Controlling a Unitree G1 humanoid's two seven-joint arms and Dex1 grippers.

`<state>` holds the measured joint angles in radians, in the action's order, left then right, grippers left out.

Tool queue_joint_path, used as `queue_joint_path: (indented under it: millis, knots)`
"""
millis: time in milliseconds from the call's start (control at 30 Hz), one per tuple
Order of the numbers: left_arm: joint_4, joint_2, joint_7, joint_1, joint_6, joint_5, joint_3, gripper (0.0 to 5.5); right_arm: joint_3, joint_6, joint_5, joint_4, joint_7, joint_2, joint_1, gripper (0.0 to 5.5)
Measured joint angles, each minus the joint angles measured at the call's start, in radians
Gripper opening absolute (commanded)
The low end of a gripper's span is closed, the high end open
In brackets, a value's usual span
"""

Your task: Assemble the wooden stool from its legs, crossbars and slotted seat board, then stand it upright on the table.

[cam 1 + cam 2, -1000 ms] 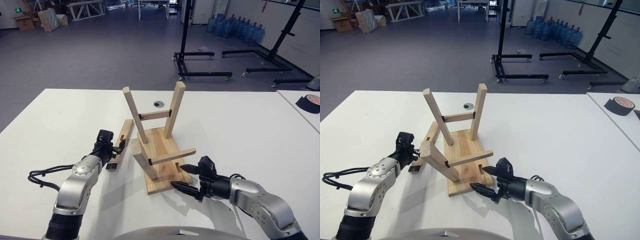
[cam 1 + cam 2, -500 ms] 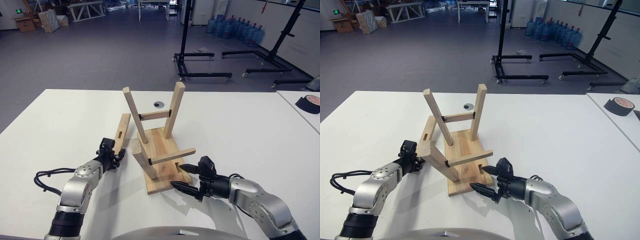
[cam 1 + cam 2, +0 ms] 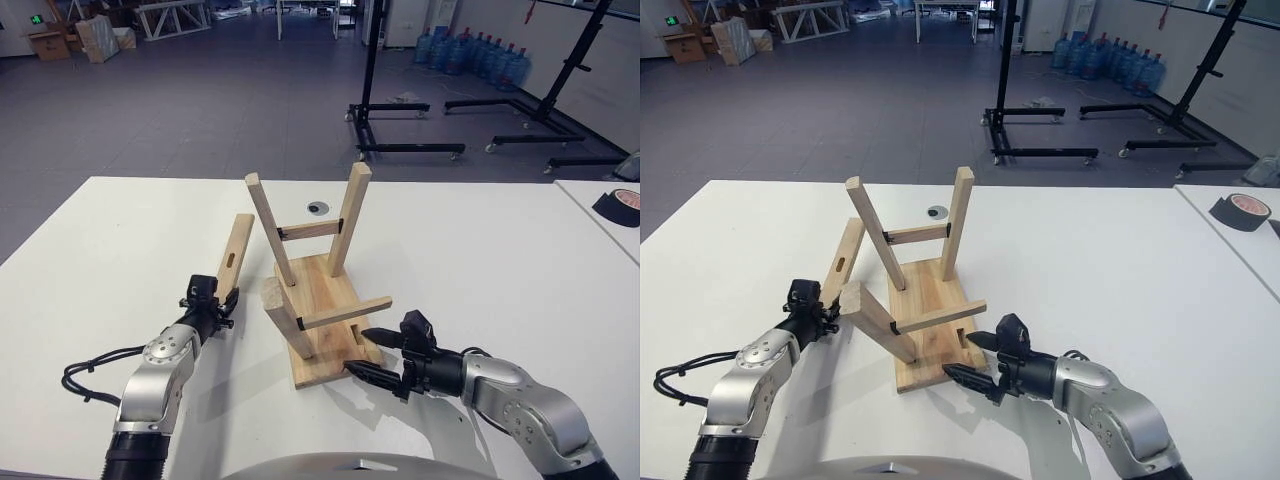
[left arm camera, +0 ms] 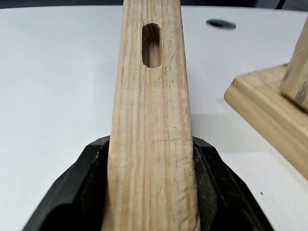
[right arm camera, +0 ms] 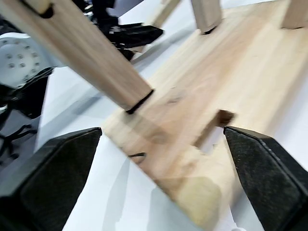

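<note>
The slotted seat board (image 3: 325, 285) lies flat on the white table with three legs standing up out of it. One crossbar (image 3: 310, 230) joins the two far legs; another (image 3: 345, 312) runs from the near leg (image 3: 288, 320). An empty slot (image 5: 214, 130) shows near the board's near right corner. To the left of the board my left gripper (image 3: 222, 300) is shut on the near end of a loose leg (image 4: 151, 96), which points away from me. My right gripper (image 3: 357, 350) is open, its fingers (image 5: 53, 168) on either side of the board's near right corner.
A black tape roll (image 3: 618, 207) lies at the table's far right edge. A small round hole (image 3: 318, 208) sits in the table behind the stool. A black cable (image 3: 90, 370) loops beside my left arm. Black metal stands are on the floor beyond the table.
My left gripper has swung the loose leg leftward, away from the seat board's edge, and has closed on it. The right gripper and the stool have kept still.
</note>
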<state>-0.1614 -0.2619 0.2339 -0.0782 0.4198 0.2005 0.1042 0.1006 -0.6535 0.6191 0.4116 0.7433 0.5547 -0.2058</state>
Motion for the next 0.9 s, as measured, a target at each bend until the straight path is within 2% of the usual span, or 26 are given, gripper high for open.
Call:
queue_joint_path:
  millis: [100,167,300,500,633,900]
  knots:
    - [-0.024,-0.016,0.046,0.019,-0.109,0.077,0.114,2.04,-0.044,0.035,-0.012,-0.007,-0.018,-0.003,0.007,4.68]
    - [-0.043,-0.046,0.143,0.07,-0.158,0.183,0.176,2.04,-0.088,0.06,-0.018,-0.033,-0.038,-0.014,0.052,4.68]
    - [-0.106,-0.137,0.395,0.106,-0.168,0.35,0.182,2.04,-0.126,0.067,-0.002,-0.1,-0.027,-0.025,0.145,4.68]
    - [-0.104,-0.245,0.696,0.081,0.028,0.576,0.122,2.04,-0.144,0.035,0.082,-0.179,0.002,-0.093,0.243,4.68]
    - [-0.052,-0.316,0.8,0.091,0.149,0.604,0.054,2.04,-0.152,-0.008,0.138,-0.214,0.013,-0.124,0.268,4.68]
    - [0.113,-0.336,0.955,0.203,0.439,0.745,-0.026,2.04,-0.225,-0.131,0.391,-0.271,0.071,-0.218,0.345,4.68]
